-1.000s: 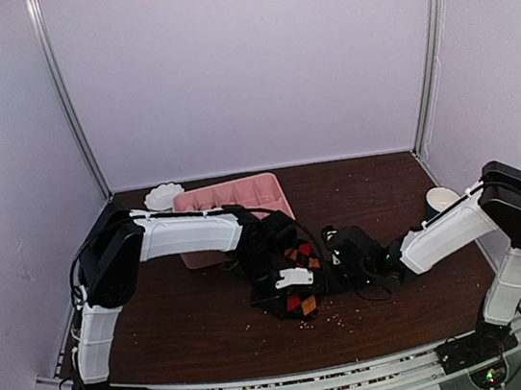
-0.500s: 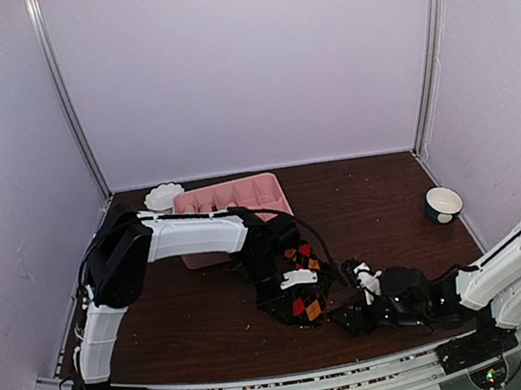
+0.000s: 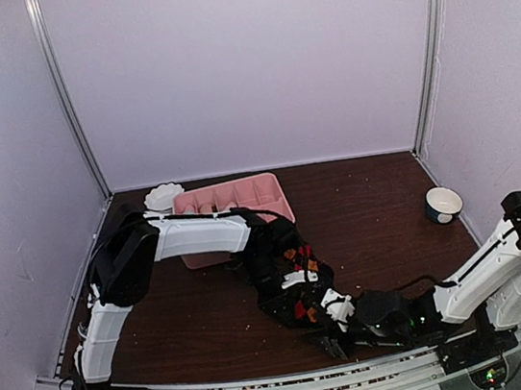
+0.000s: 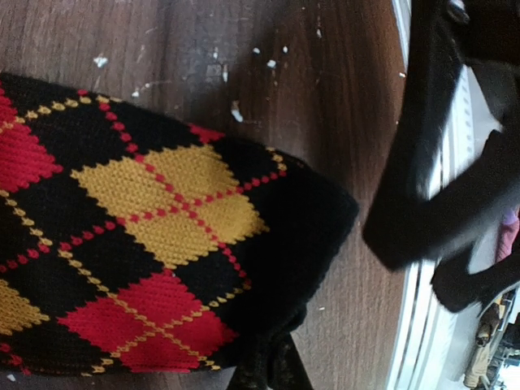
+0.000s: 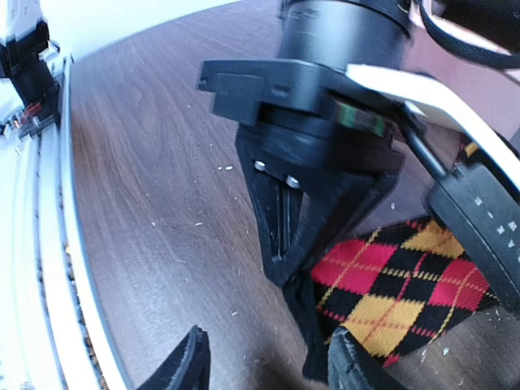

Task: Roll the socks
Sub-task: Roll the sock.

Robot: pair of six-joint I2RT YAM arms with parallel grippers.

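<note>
The black argyle sock (image 4: 138,244) is soft knitted cloth, matt all over, with a fine visible stitch in its red and yellow diamonds. The dark brown worktop (image 4: 268,73) looks like wood, smooth, with a faint sheen along the grain. The left tool (image 5: 281,270) is matt black plastic with small bright metal screws. The right tool (image 5: 268,370) is the same dull black. A ribbed silver metal rail (image 3: 268,388) runs along the worktop's near edge. The pink compartment tray (image 3: 232,196) looks like smooth plastic.
</note>
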